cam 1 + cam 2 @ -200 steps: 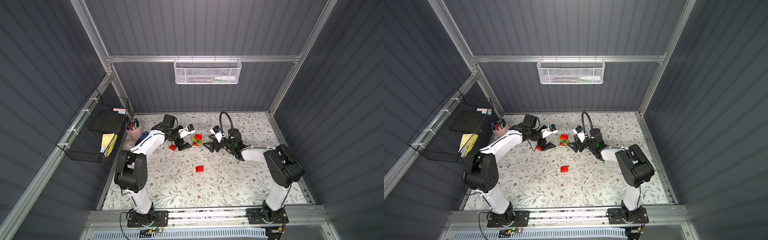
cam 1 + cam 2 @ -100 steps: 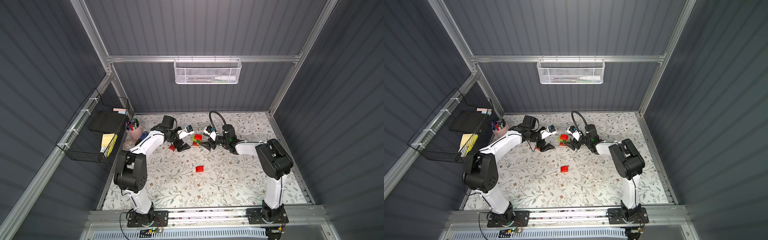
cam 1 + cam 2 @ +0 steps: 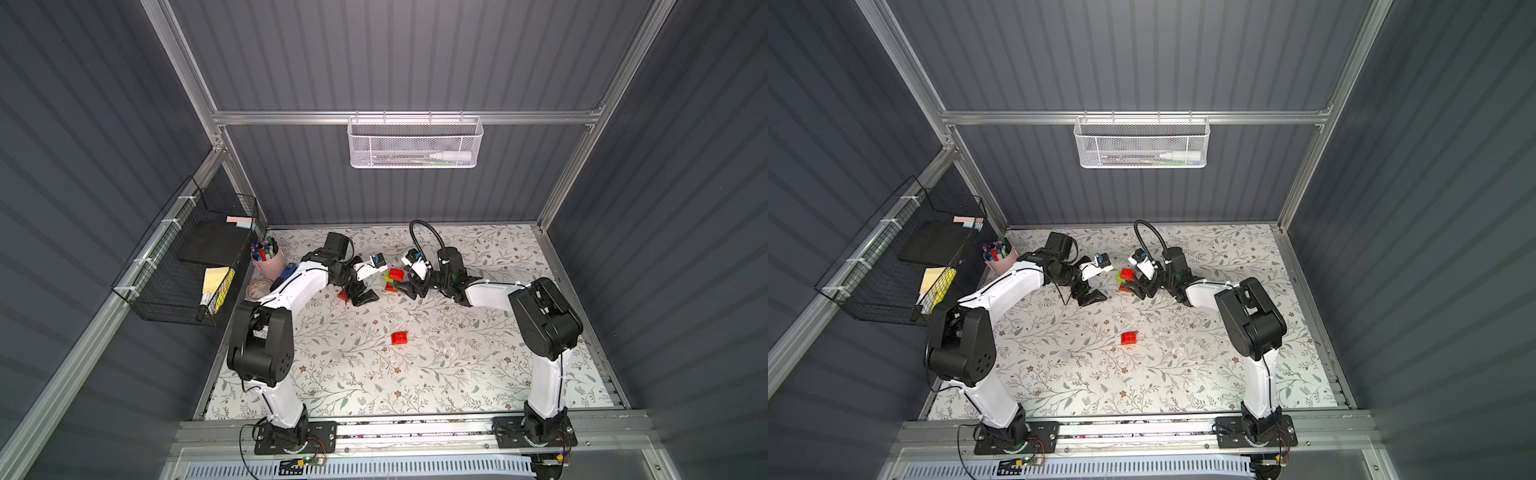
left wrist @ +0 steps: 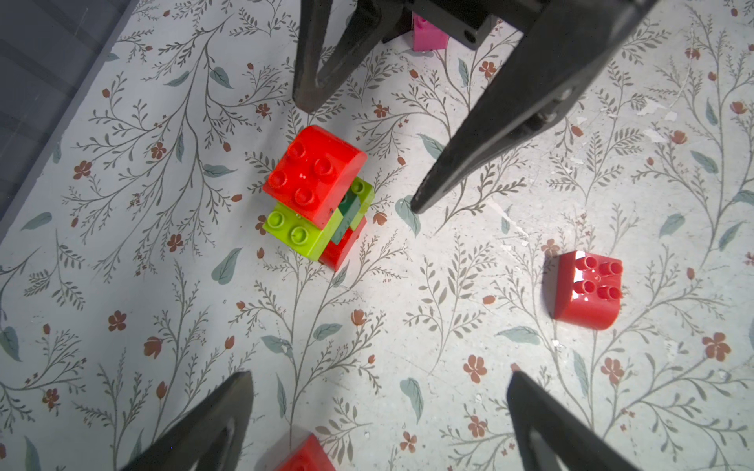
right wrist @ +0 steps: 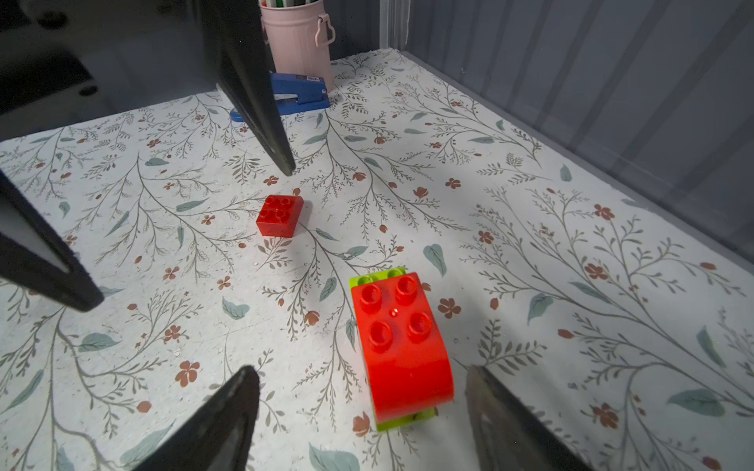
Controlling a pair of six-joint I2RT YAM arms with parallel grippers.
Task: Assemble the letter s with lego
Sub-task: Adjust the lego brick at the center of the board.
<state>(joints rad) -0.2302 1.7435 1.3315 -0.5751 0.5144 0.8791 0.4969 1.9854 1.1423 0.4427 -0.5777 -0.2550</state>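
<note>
A small lego stack (image 3: pixel 394 279) (image 3: pixel 1126 277) stands at the back middle of the mat: a red curved brick on lime green, dark green and red (image 4: pixel 316 191). My right gripper (image 3: pixel 405 289) (image 5: pixel 362 371) is open, its fingers flanking the stack's near end (image 5: pixel 402 346) without touching it. My left gripper (image 3: pixel 363 295) (image 4: pixel 379 379) is open to the stack's left, with a red brick (image 3: pixel 342 295) (image 5: pixel 280 215) lying untouched between its fingers. Another red brick (image 3: pixel 399 338) (image 4: pixel 587 289) lies loose nearer the front. A pink brick (image 4: pixel 428 34) shows behind the right gripper.
A pink pen cup (image 3: pixel 268 262) and a blue stapler (image 5: pixel 298 91) stand at the back left of the floral mat (image 3: pixel 374 374). A black wire shelf (image 3: pixel 187 266) hangs on the left wall and a white mesh basket (image 3: pixel 415 143) on the back wall.
The right arm has swung left, bringing its open gripper up around the lego stack. The left arm has barely moved. The bricks lie where they were.
</note>
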